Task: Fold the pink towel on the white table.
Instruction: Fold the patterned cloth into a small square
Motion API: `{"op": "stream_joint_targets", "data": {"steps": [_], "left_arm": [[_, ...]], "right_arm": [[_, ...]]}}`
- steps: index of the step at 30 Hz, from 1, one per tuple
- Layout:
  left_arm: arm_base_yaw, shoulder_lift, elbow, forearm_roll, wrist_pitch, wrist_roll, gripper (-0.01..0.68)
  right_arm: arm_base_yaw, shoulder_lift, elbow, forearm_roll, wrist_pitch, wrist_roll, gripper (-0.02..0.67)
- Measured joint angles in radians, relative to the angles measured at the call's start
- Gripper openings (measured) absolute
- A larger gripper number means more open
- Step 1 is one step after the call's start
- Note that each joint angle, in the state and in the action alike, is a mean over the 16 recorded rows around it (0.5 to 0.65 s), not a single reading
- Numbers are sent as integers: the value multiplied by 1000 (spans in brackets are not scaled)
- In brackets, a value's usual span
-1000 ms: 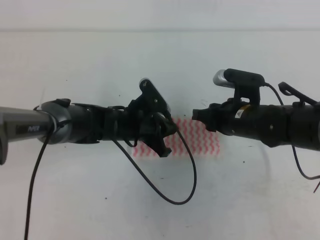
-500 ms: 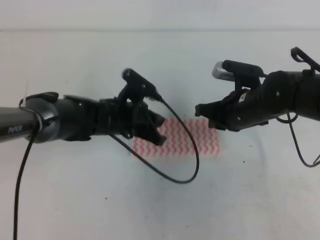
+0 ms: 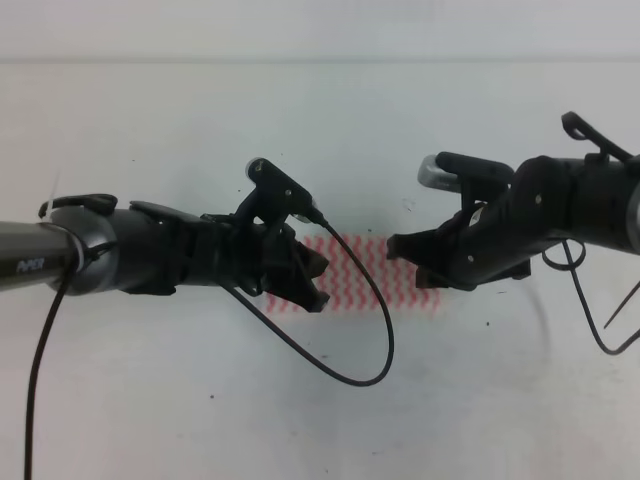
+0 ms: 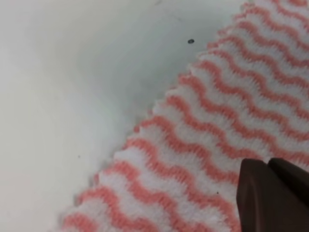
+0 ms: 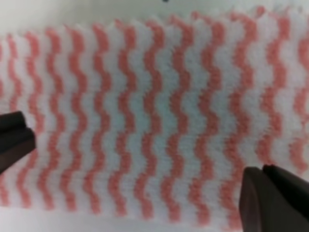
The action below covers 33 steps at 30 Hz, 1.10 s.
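Bright, even light washes the white bench almost shadowless, in a soft, slightly hazy overhead view. Both wrist views are blurry: pink towel stripes smear, and the dark fingertips at the edges are unfocused.

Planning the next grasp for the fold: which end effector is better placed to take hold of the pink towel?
Probably right. The right end effector is open, fingers straddling the pink towel. The left end effector shows only one finger, over the edge.
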Motion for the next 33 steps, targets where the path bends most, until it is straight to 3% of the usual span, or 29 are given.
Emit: {"op": "stream_joint_targets", "data": {"steps": [9, 33], "left_arm": [[0, -2, 2, 1, 2, 16, 0], [-11, 38, 3, -22, 189, -1, 0]], "right_arm": [[0, 31, -1, 1, -2, -1, -2], [1, -31, -2, 6, 16, -4, -2]]}}
